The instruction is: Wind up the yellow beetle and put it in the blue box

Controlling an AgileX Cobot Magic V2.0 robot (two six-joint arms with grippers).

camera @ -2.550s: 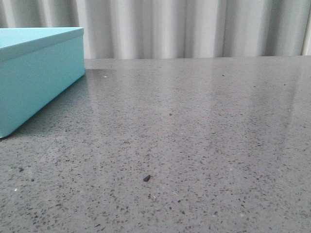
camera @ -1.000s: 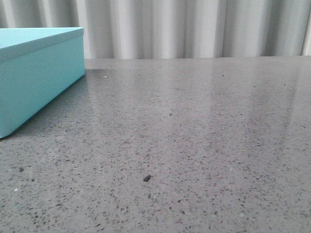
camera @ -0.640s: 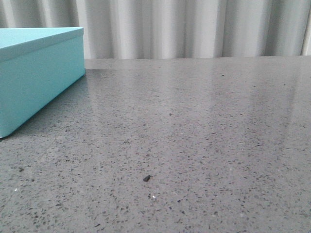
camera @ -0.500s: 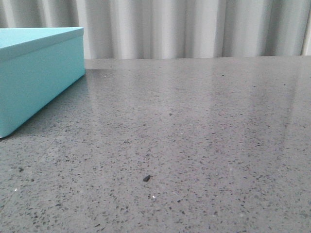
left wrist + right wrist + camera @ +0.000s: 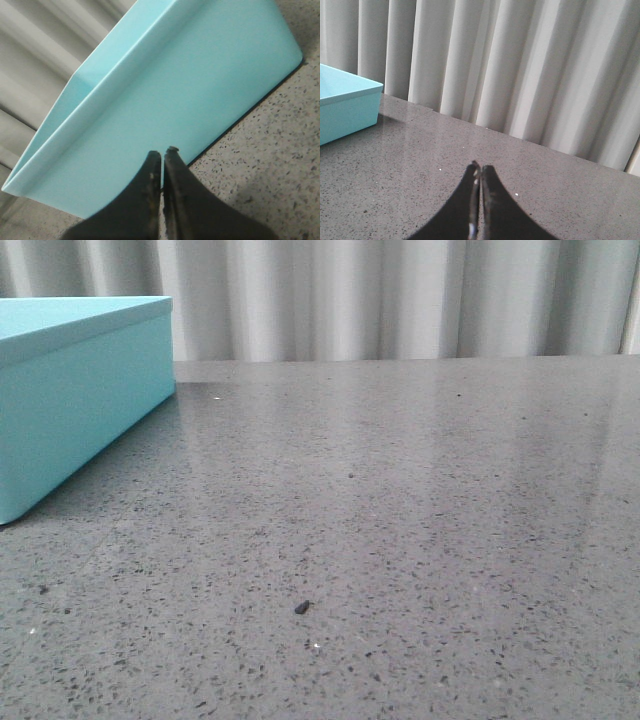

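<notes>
The blue box (image 5: 75, 390) stands at the far left of the grey speckled table, its top open. It fills the left wrist view (image 5: 165, 85) and shows at the edge of the right wrist view (image 5: 342, 102). My left gripper (image 5: 162, 152) is shut and empty, close in front of the box's long side. My right gripper (image 5: 480, 167) is shut and empty over bare table, well away from the box. Neither gripper shows in the front view. The yellow beetle is out of view in every frame.
A small dark speck (image 5: 301, 607) lies on the table (image 5: 400, 500) near the front middle. A pleated grey-white curtain (image 5: 400, 295) hangs behind the table's far edge, also in the right wrist view (image 5: 520, 65).
</notes>
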